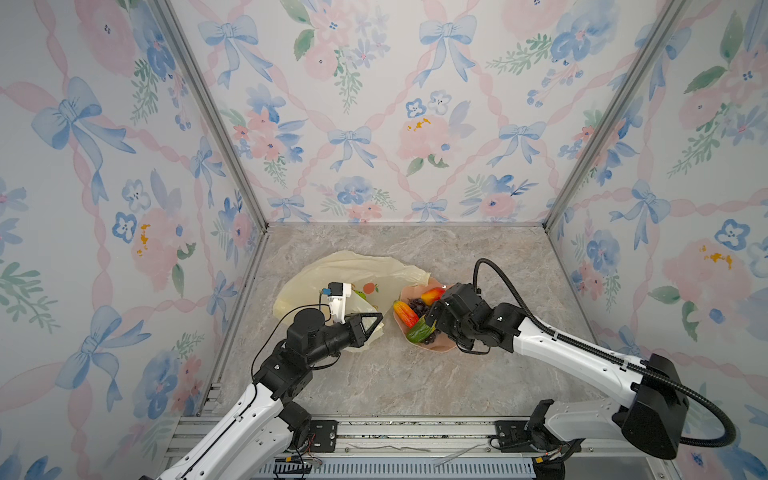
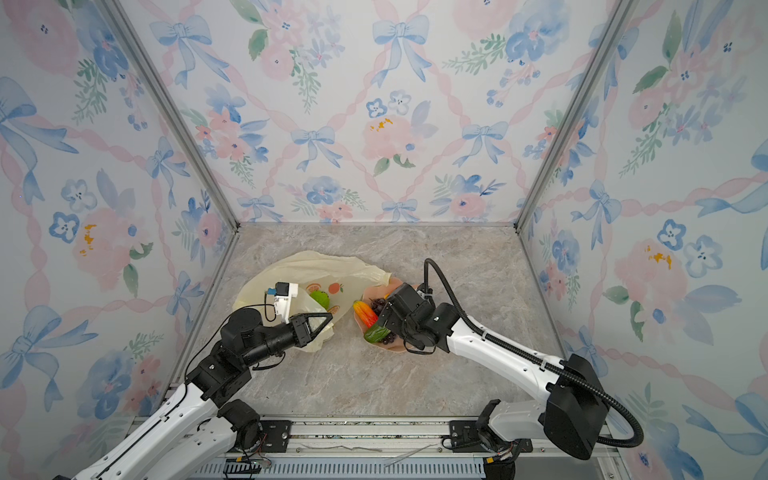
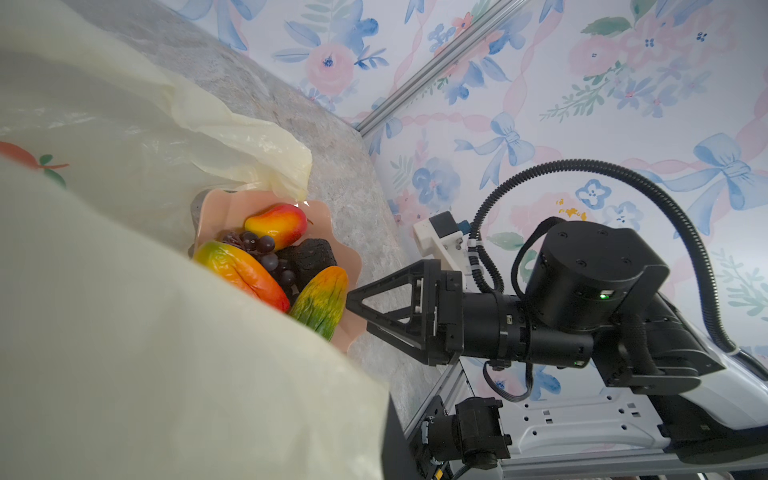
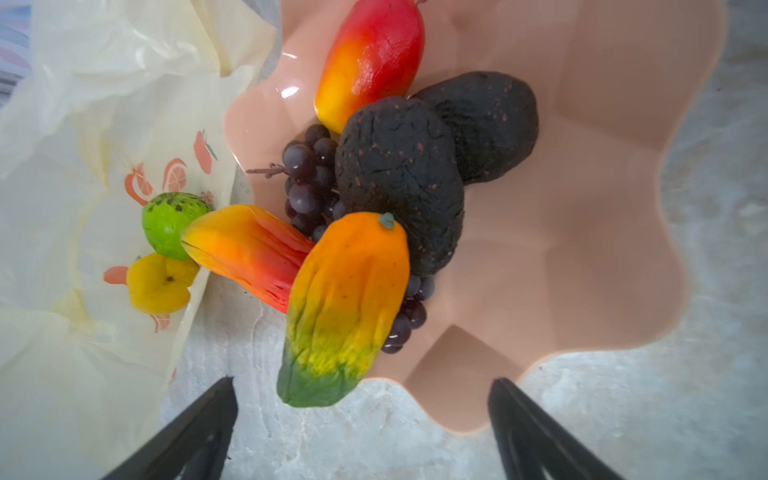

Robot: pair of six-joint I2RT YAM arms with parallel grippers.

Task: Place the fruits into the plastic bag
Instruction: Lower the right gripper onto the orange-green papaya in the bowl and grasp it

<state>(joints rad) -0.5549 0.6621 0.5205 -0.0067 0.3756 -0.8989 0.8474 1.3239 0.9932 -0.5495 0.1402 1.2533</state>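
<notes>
dish (image 4: pixel 623 174): 6 fruits (image 4: pixel 345 307) | bag (image 4: pixel 83 91): 2 | left tool (image 1: pixel 379 319) clamps bag | right tool (image 4: pixel 362 382) empty, wide

The left arm (image 1: pixel 232 428) and right arm (image 1: pixel 582 353) have white shells between black joints. A ribbed black hose (image 3: pixel 582 163) arcs across the upper right of the left wrist view. The left gripper (image 1: pixel 374 322) and right gripper (image 3: pixel 357 312) have black triangular open frames.

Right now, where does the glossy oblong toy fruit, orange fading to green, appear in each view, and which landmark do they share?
In a top view: oblong green-orange fruit, below centre, at the near rim of the wavy-edged pink dish.
In a top view: same spot.
Left wrist: centre, just past the pale-yellow plastic bag's edge.
Right wrist: centre, green end overhanging the rim.
Shared landmark: the wavy-edged pink dish.
</notes>
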